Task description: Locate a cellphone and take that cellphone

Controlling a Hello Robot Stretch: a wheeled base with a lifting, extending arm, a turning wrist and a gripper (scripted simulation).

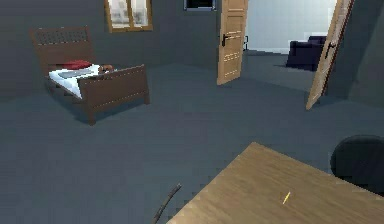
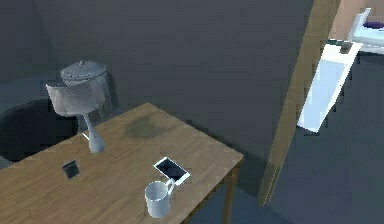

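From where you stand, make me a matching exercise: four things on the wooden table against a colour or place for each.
Things:
1 lamp
2 mug
3 cellphone
4 small square object

Matches:
A dark, left of the cellphone
B white, lowest in the arm side view
C grey shade, tallest
D flat, just above the mug

Pairs: 1-C; 2-B; 3-D; 4-A

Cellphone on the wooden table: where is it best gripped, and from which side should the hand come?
Probably across its long edges, from above: the cellphone lies flat on the table, so only thin edges offer hold. Mind the white mug standing close beside it.
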